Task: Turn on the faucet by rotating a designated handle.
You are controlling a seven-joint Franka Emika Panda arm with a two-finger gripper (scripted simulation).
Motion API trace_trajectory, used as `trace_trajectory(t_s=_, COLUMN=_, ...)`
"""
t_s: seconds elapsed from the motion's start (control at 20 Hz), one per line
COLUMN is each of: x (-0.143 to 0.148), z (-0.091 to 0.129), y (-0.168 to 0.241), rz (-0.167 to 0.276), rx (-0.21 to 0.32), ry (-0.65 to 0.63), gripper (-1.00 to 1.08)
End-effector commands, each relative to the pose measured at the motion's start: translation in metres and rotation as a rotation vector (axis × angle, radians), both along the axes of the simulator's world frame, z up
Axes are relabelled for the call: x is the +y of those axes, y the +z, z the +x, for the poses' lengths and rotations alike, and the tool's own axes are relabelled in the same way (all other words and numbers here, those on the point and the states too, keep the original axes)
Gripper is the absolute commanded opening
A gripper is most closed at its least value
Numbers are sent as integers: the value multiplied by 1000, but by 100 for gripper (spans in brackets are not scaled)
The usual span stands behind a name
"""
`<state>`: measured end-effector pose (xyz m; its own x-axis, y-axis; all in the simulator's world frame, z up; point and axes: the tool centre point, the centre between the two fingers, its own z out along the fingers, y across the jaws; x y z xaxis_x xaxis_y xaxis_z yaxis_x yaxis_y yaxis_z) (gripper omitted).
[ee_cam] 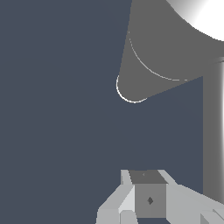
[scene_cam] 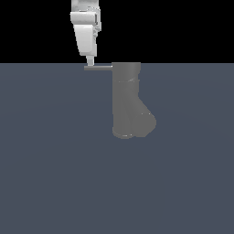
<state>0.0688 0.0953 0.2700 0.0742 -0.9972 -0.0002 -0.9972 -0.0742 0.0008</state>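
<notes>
Here is the exterior view, and the faucet (scene_cam: 127,100) stands upright in the middle of the dark blue-grey bench (scene_cam: 55,173), a matte grey cylinder with its rounded spout stub bulging low toward the exterior view's right. From its top cap the handle (scene_cam: 98,67) sticks out level toward the exterior view's left, a thin straight rod, much slimmer than the body. The white pincer (scene_cam: 90,61) comes down from above, and its tip sits right at the outer end of that rod, apparently touching it from above; from this angle the fingers merge into one narrow block, so I cannot tell how far apart they stand. Over to the wrist view, and the picture changes entirely: the faucet (ee_cam: 162,48) looms close, its grey body tapering down to a rounded end edged with a bright line, and a glare of white at the corner of the frame. A grey vertical band along the edge may be the handle, though I cannot say for sure. At the near edge the pincer (ee_cam: 148,199) shows as pale angular blocks with a darker grey square face between them, and the gap is not readable here either. Only the exterior view shows the rod and the tip meeting; only the wrist view shows the faucet's surface up close.
</notes>
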Motion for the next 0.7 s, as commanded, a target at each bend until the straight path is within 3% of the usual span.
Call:
trace_trajectory(t_s=0.0, x=0, z=0, y=0, rz=0, rx=-1, ry=-3, gripper=-100)
trace_trajectory(t_s=0.65, x=-4, z=-30, y=0, rz=0, rx=0, ry=-2, gripper=-100)
